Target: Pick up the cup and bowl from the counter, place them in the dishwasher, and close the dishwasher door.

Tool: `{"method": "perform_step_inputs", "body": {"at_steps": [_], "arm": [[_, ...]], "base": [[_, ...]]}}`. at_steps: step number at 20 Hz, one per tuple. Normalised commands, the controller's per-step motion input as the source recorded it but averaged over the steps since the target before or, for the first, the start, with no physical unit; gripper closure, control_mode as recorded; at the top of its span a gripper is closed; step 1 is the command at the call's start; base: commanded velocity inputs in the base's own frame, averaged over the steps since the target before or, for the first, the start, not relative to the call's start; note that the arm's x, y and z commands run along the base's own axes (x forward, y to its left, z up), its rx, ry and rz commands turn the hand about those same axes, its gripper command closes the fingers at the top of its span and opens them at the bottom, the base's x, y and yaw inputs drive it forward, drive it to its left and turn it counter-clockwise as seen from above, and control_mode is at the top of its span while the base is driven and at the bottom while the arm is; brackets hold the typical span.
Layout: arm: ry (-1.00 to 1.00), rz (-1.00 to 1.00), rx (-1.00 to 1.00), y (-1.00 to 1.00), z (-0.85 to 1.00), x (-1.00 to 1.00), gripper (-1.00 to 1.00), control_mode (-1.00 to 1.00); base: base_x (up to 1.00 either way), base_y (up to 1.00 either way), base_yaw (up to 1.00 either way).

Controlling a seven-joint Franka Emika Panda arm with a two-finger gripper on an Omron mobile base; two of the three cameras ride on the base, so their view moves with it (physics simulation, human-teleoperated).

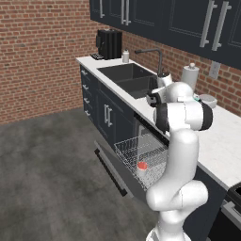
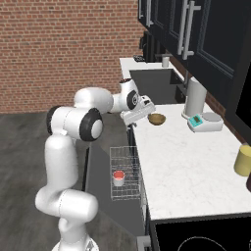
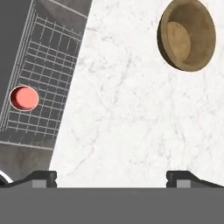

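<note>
The two-finger dark-tipped gripper (image 3: 112, 177) hangs over the white marble-look counter (image 3: 131, 113) with its jaws spread wide and nothing between them. In the hand view the shallow round olive-brown, wood-like bowl (image 3: 187, 34) sits at about one o'clock from the gripper, on the veined stone and apart from the fingertips. At about ten o'clock the small short white-grey cylinder cup with a salmon-red inside (image 3: 24, 97) stands upright in the white wire rack (image 3: 41, 87) of the dishwasher (image 1: 141, 160). In the left base view the flat dark navy-black drop-down dishwasher door (image 1: 113, 167) lies lowered beneath the pulled-out rack. In the right base view the bowl (image 2: 157, 118) rests just beyond the white hand, near the counter's front edge.
</note>
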Motion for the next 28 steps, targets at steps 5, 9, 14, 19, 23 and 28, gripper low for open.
{"method": "perform_step_inputs", "body": {"at_steps": [5, 9, 14, 19, 23, 28], "arm": [[0.0, 0.03, -0.01, -0.25, -0.24, 0.32, -1.0, -1.0], [0.0, 0.09, 0.0, -0.05, -0.23, 0.61, -1.0, -1.0], [0.0, 0.1, 0.0, 0.0, -0.23, 0.79, -1.0, -1.0], [0.0, 0.06, 0.0, -0.11, -0.11, 0.59, -1.0, -1.0], [0.0, 0.02, 0.0, -0.12, -0.1, 0.38, -1.0, -1.0], [0.0, 0.0, 0.0, -0.03, -0.27, 0.16, -1.0, -1.0]], "base": [[0.0, 0.0, 0.0], [0.0, 0.0, 0.0], [0.0, 0.0, 0.0], [0.0, 0.0, 0.0], [0.0, 0.0, 0.0], [0.0, 0.0, 0.0]]}}
